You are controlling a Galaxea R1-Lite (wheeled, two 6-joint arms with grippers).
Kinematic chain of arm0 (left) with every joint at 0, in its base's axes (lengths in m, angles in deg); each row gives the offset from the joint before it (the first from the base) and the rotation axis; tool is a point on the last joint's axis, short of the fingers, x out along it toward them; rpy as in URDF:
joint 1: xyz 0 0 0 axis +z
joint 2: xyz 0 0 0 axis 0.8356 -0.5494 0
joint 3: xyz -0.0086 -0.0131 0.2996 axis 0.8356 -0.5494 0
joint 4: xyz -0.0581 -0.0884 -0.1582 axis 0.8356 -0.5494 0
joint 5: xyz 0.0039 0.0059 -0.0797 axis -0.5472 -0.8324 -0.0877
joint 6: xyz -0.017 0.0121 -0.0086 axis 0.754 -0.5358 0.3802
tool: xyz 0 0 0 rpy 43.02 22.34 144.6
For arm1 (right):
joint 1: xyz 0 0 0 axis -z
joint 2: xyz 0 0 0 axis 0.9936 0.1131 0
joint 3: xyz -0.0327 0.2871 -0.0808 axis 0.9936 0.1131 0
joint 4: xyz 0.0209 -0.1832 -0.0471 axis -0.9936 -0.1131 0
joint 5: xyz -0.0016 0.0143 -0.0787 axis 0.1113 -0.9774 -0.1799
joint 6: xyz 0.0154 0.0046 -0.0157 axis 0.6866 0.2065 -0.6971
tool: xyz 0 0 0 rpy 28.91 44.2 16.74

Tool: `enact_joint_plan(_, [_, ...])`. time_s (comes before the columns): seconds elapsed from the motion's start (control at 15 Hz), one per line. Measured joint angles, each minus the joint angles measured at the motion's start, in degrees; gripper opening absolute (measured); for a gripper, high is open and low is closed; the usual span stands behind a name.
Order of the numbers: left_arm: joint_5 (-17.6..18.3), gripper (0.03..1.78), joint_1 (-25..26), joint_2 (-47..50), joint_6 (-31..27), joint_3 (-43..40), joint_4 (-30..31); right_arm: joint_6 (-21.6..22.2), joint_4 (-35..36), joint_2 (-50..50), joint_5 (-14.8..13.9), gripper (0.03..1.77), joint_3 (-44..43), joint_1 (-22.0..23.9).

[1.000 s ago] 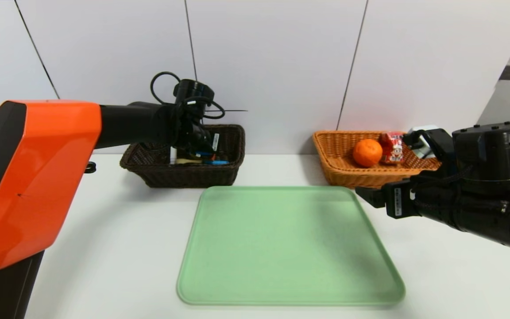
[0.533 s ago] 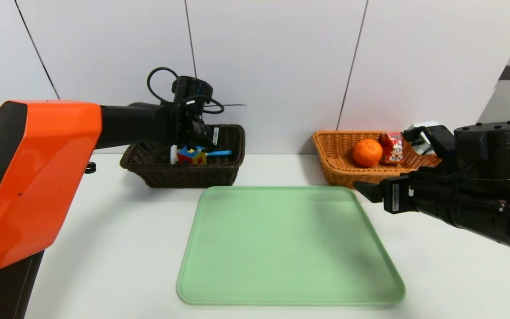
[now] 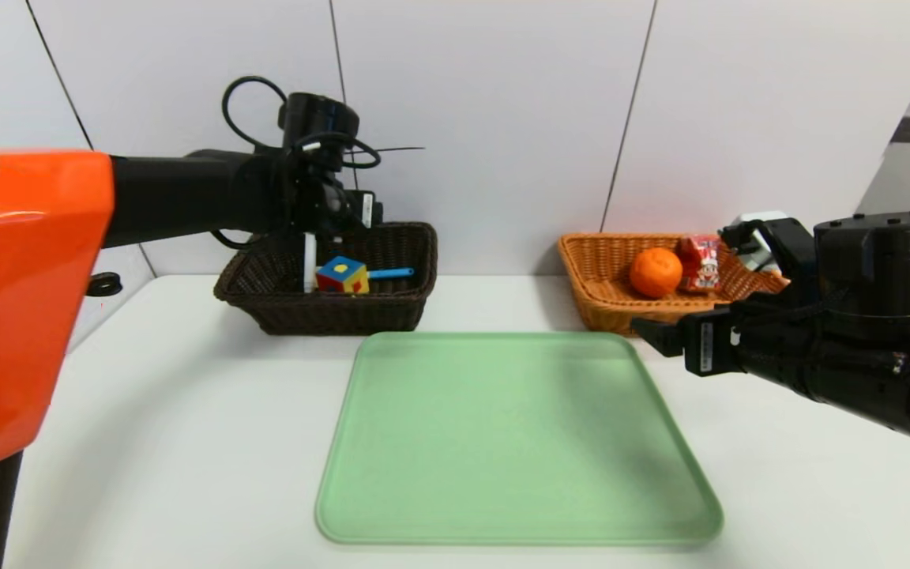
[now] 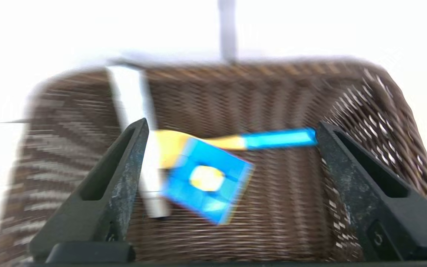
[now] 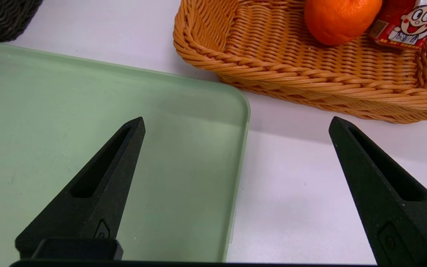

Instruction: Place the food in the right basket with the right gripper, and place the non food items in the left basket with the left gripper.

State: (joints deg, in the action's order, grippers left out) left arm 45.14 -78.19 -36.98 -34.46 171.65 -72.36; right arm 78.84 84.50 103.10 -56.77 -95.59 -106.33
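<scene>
The dark brown left basket [image 3: 329, 318] holds a multicoloured cube [image 3: 342, 275] [image 4: 208, 180], a yellow spoon with a blue handle [image 3: 392, 273] [image 4: 278, 138] and a white marker [image 3: 310, 261] [image 4: 132, 96]. My left gripper [image 3: 330, 227] [image 4: 232, 123] hangs open above them, holding nothing. In the orange-tan right basket [image 3: 605, 310] [image 5: 310, 85] lie the orange fruit [image 3: 656, 272] [image 5: 341, 18] and the red drink carton [image 3: 700, 263] [image 5: 406, 22]. My right gripper [image 3: 648, 336] [image 5: 236, 119] is open and empty, low over the tray's far right corner, just in front of that basket.
A pale green tray [image 3: 518, 442] [image 5: 87, 111] lies bare in the middle of the white table [image 3: 186, 411]. The white wall stands close behind both baskets.
My left gripper opened wide and let the cube drop into the dark basket, then rose above it. The right arm has hardly moved.
</scene>
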Motion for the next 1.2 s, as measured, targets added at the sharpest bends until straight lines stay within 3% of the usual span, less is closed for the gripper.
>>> enact_joint_plan(0.2, [-1.3,1.63,3.1,6.5,0.0,-3.4,0.1,0.0,0.0,-1.0,-0.4,1.71,-0.8,0.0])
enact_joint_plan(0.4, [-1.2,1.66,8.4,14.8,0.0,-15.8,2.6,0.0,-0.1,-2.9,-0.7,1.71,-0.8,0.1])
enact_joint_plan(0.67, [-1.2,1.67,13.8,28.6,-2.6,-42.6,14.2,-0.5,-0.1,-7.0,-2.0,1.71,0.1,1.4])
enact_joint_plan(0.8, [-3.5,1.67,15.1,36.2,-5.3,-54.8,22.6,-2.9,0.0,-10.1,-2.0,1.71,1.6,3.4])
enact_joint_plan(1.0, [-8.3,1.68,16.3,46.0,-10.4,-66.4,32.8,-8.7,1.7,-15.5,-1.6,1.71,5.1,8.2])
enact_joint_plan(1.2, [-8.8,1.69,18.3,53.6,-16.2,-74.5,39.2,-10.9,5.7,-20.9,-1.3,1.71,10.2,12.4])
